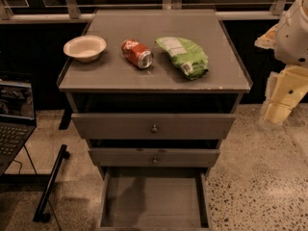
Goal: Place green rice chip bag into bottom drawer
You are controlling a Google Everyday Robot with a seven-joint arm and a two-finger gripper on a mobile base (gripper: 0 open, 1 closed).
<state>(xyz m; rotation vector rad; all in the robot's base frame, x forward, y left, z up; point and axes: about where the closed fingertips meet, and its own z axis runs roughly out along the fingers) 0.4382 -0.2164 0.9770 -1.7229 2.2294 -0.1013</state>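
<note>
On the cabinet top point(120, 76) near 12 o'clock lies the green rice chip bag point(183, 56), ungrasped, while the gripper point(278, 110), fully open, hangs at 3 o'clock: the reach is probably pending, then grasping and lowering into the open bottom drawer point(154, 201) at 6 o'clock.

I see my arm point(294, 30) bent at the right edge, with the claw point(278, 110) hanging low, angled downward.

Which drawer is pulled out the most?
The bottom drawer: its bare floor shows, while the two knobbed drawers above show only fronts. The gripper hangs off to the cabinet's right.
</note>
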